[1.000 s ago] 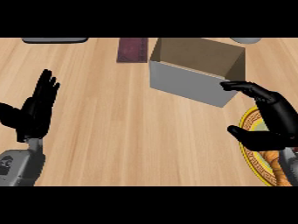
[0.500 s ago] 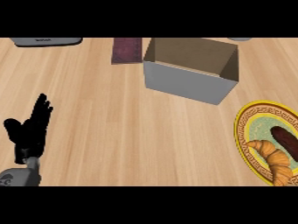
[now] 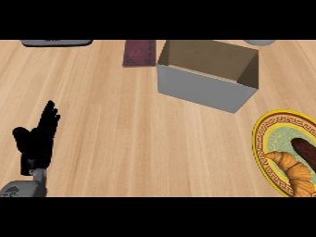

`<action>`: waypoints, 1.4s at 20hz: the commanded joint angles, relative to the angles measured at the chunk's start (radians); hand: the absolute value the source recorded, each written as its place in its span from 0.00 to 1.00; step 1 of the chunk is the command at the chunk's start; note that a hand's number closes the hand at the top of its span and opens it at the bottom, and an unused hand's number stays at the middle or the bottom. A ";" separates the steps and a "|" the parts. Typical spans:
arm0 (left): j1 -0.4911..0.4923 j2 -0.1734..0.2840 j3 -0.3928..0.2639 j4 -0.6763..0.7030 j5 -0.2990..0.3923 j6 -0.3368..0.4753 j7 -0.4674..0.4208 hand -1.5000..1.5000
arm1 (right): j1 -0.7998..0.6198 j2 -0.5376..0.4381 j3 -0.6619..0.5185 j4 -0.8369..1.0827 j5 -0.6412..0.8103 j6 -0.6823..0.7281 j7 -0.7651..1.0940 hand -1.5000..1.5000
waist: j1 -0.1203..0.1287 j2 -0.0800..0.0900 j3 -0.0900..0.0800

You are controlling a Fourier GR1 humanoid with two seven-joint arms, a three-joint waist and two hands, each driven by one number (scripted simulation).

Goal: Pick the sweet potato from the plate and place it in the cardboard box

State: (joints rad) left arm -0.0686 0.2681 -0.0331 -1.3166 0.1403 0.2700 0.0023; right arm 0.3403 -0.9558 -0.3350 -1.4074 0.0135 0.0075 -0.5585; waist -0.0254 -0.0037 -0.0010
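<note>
1. The left hand (image 3: 37, 141) rests low and far left of the cardboard box (image 3: 208, 74), fingers straight, holding nothing; the right hand is out of view.
2. On the plate (image 3: 262, 134), below-right of the box, the sweet potato (image 3: 312, 156) lies ungrasped beside a croissant (image 3: 293, 171).
3. The box stands open-topped, ready to receive it.

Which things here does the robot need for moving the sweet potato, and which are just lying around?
For the job:
- sweet potato, on the plate
- plate, yellow-rimmed
- cardboard box, open on top

Just lying about:
- croissant, on the same plate
- dark red book
- grey object at the far edge
- left hand, open, resting
</note>
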 commanded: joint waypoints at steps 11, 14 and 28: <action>-0.010 -0.028 0.005 0.006 -0.027 -0.005 0.016 0.50 | 0.104 -0.062 0.043 -0.388 0.180 0.171 0.494 0.00 | 0.016 0.002 0.000; -0.036 -0.019 0.011 0.036 -0.033 -0.028 0.006 0.50 | 0.058 -0.052 0.091 -0.415 0.232 0.205 0.605 0.00 | 0.020 0.003 0.000; -0.017 -0.064 0.035 -0.025 -0.061 -0.027 0.050 0.50 | -0.069 0.165 0.156 -0.466 0.423 0.375 0.812 0.00 | 0.023 0.003 0.001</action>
State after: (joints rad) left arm -0.0863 0.2023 -0.0205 -1.3278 0.0719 0.2596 0.0309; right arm 0.2884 -0.8583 -0.1768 -1.8486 0.3819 0.3492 0.2085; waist -0.0019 -0.0005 -0.0005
